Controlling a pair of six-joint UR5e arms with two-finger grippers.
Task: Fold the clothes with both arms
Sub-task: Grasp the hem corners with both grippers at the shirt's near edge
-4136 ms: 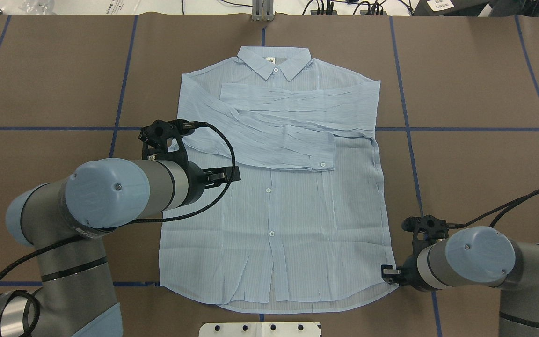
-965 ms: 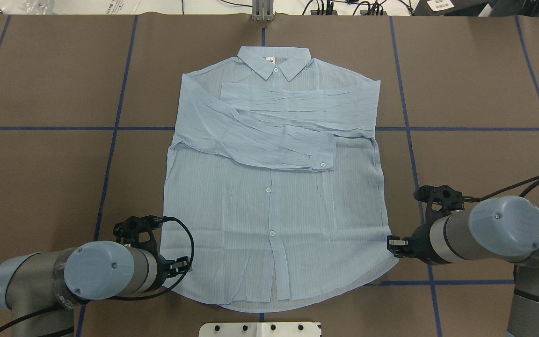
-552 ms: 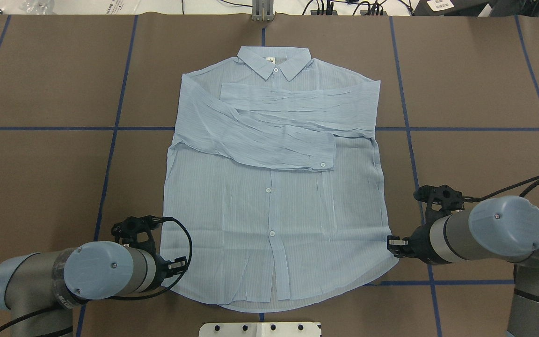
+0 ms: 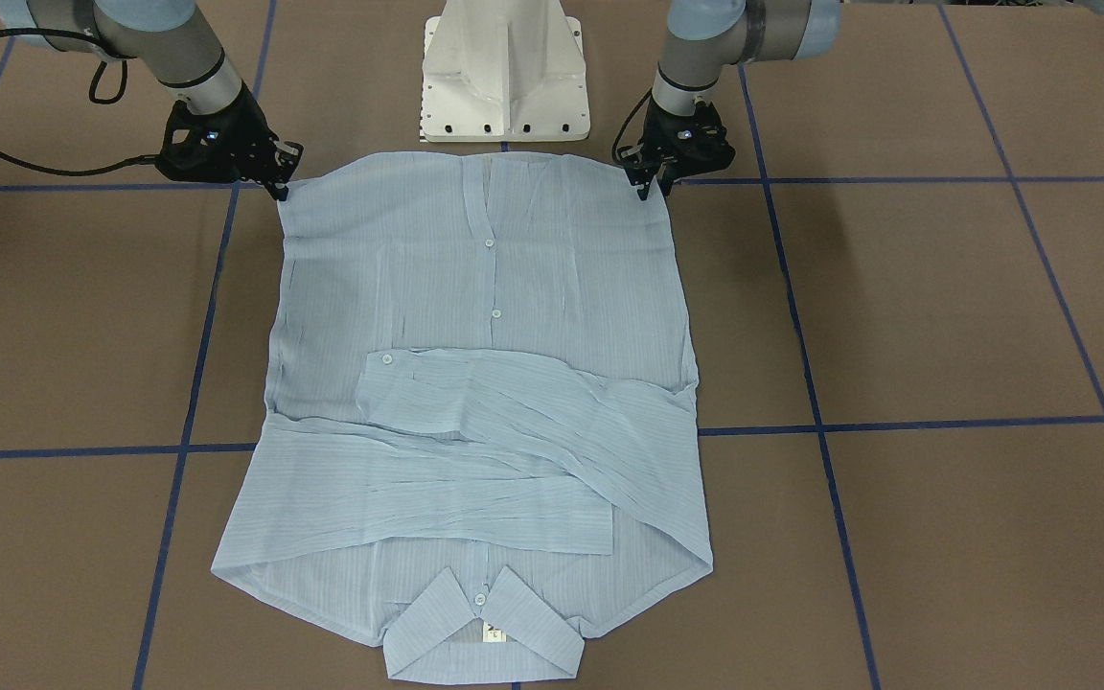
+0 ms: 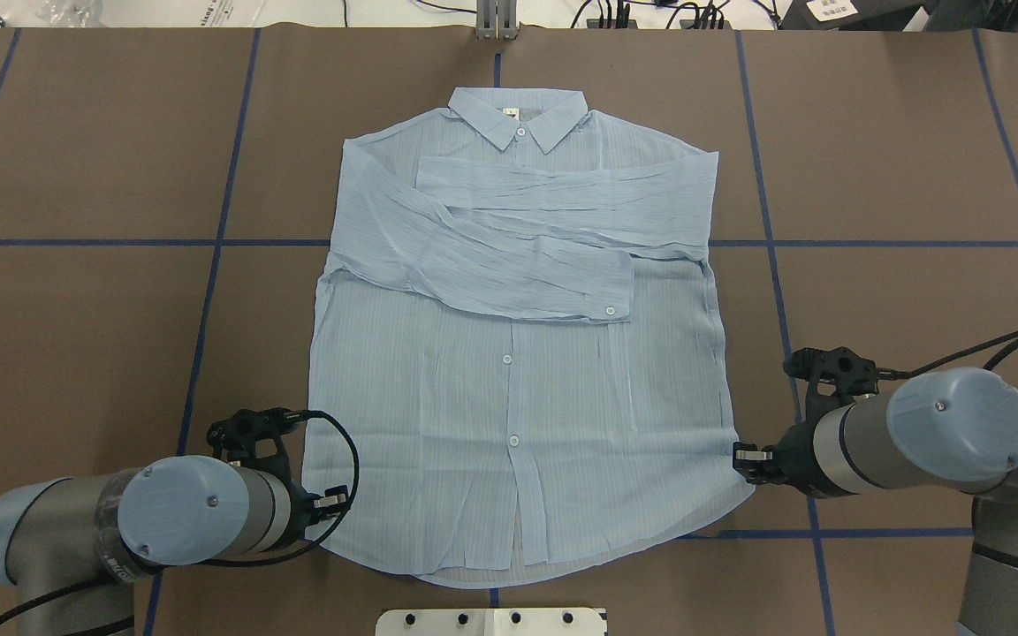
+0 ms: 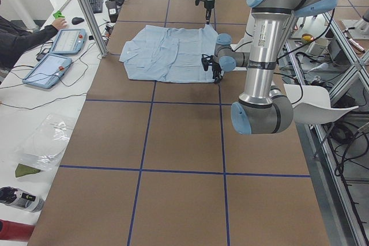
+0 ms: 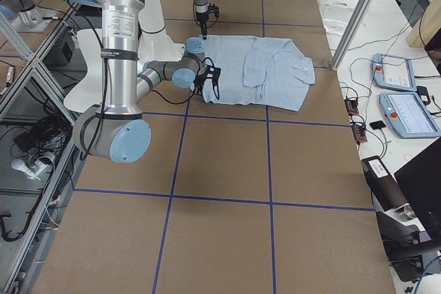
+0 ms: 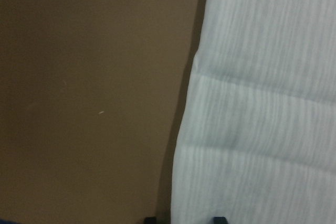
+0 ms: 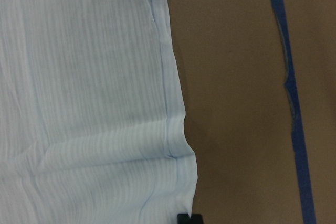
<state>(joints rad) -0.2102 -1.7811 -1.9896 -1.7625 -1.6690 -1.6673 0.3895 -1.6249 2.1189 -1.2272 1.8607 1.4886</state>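
One flat shirt [image 5: 518, 397], two hands at its hem corners: left hand [image 5: 337, 503] spread, right hand [image 5: 743, 457] pinching fabric.

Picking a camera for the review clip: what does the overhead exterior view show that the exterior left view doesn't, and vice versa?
Only overhead: small buttons and the collar label on the shirt. Only exterior left: a person's sleeve and a keyboard beside the table. Both: the shirt lying flat, left hand and right hand at its hem corners.
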